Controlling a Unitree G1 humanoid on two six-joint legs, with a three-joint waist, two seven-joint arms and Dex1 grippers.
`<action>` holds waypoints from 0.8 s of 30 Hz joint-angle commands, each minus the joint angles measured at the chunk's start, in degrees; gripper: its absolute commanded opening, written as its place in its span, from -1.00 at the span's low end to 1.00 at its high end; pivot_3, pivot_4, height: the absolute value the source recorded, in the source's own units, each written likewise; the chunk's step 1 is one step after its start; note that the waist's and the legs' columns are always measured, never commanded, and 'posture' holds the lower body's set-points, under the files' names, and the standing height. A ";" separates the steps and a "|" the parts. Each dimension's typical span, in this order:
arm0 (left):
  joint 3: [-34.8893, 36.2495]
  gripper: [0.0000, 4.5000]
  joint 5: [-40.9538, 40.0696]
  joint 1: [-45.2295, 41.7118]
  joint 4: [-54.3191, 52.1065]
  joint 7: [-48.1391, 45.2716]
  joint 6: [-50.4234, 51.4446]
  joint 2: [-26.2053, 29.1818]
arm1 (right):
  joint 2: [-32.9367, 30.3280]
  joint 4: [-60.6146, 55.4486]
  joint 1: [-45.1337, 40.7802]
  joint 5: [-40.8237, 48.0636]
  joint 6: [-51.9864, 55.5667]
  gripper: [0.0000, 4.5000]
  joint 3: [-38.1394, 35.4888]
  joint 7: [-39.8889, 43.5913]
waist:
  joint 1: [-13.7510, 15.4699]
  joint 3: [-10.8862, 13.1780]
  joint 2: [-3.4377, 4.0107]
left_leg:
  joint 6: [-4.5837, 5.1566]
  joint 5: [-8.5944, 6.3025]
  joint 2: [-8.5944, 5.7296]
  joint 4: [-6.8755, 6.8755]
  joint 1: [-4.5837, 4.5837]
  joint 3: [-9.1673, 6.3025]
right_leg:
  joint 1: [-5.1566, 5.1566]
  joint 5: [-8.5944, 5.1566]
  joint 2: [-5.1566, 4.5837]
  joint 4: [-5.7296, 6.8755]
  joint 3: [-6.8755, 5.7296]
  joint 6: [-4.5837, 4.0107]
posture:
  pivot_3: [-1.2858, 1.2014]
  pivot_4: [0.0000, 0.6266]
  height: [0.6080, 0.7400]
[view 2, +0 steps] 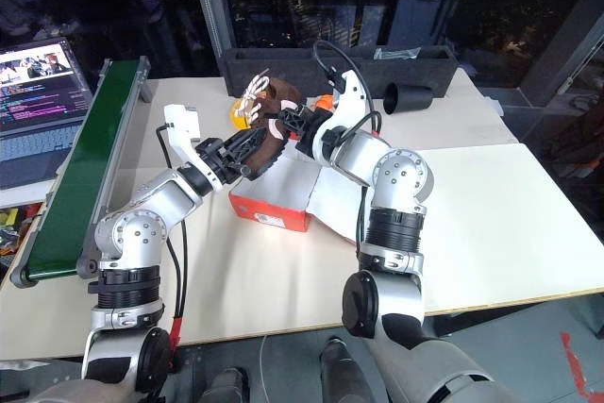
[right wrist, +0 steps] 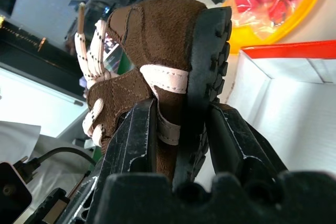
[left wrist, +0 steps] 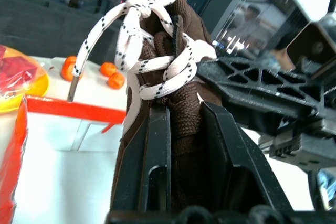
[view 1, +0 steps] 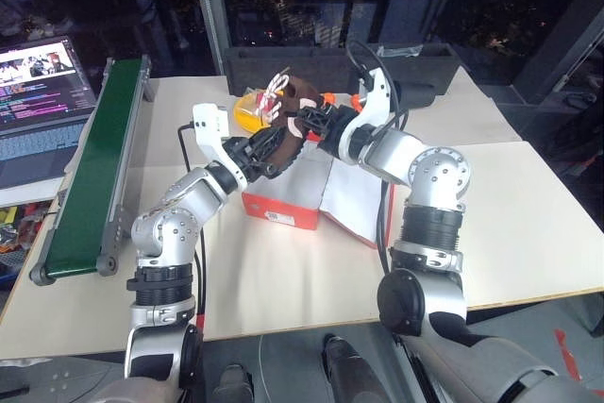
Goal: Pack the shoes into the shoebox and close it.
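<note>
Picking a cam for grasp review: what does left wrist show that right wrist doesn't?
Left wrist: the white laces up close, the left pincer clamped on the brown fabric upper, small orange balls on the table behind.
Right wrist: the black treaded sole, the pale trim strap, the right pincer closing across sole and side.
Both: the same brown shoe held over the open red-orange shoebox, and the yellow dish of red pieces.

Shoebox (view 1: pixel 283 203) interior behind arms
</note>
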 commanded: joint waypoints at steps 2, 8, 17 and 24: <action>-3.14 0.04 2.54 0.00 -1.78 -2.49 -2.06 1.42 | 1.27 -3.68 0.60 1.87 -3.90 -0.33 -0.89 -2.04 | 0.00 0.01 0.03 | 0.00 0.00 0.00 0.00 -0.01 -0.01 | 0.00 0.00 0.00 -0.01 -0.01 0.00 | 0.03 -0.52 0.80; -4.54 0.04 7.17 0.75 3.59 -12.42 -6.47 10.60 | -3.61 1.36 1.07 -0.56 -4.60 -0.33 -1.66 -4.24 | -0.23 0.06 0.15 | 0.03 0.02 0.00 -0.04 0.05 -0.01 | -0.01 0.02 0.02 0.02 0.00 -0.03 | 0.03 -0.52 0.80; -8.73 0.04 10.55 -4.49 11.91 -32.29 -11.66 21.73 | -7.92 20.23 0.90 -5.87 -6.57 -0.33 1.66 -0.12 | -0.17 0.13 0.26 | 0.17 0.10 0.00 -0.10 -0.01 -0.03 | -0.01 0.02 0.01 -0.02 -0.03 -0.05 | 0.03 -0.52 0.80; -9.98 0.04 11.83 -5.31 11.74 -35.55 -12.46 21.83 | -12.69 39.49 -3.79 -14.18 -15.72 -0.33 7.69 7.69 | -0.32 0.13 0.27 | 0.23 0.14 0.00 -0.12 0.10 -0.04 | 0.06 0.03 0.01 0.01 -0.03 -0.04 | 0.03 -0.52 0.80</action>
